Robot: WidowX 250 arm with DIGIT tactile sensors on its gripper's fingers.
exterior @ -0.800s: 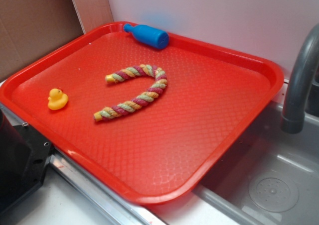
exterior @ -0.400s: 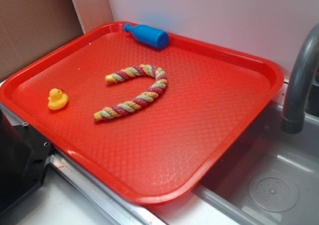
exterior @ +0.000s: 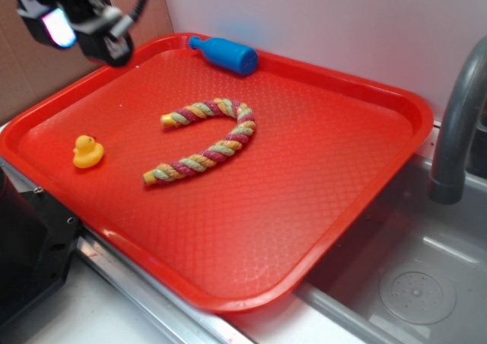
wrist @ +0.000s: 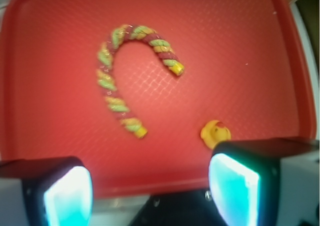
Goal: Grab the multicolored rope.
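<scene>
1. Multicolored rope (exterior: 207,141) (wrist: 131,71) lies bent in a horseshoe near the middle of the red tray (exterior: 319,176), touching nothing else.
2. Gripper (wrist: 150,191) (exterior: 76,20) hangs high above the tray's left corner, fingers (wrist: 67,193) spread wide, holding nothing.
3. Yellow duck (exterior: 87,151) sits left of the rope; blue bottle (exterior: 225,54) lies by the far rim.

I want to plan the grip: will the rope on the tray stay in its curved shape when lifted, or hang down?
The rope looks like soft twisted cotton lying in a loose U, so it will probably droop either side of the gripper. It seems light. Its rough strands should not slip much.
</scene>
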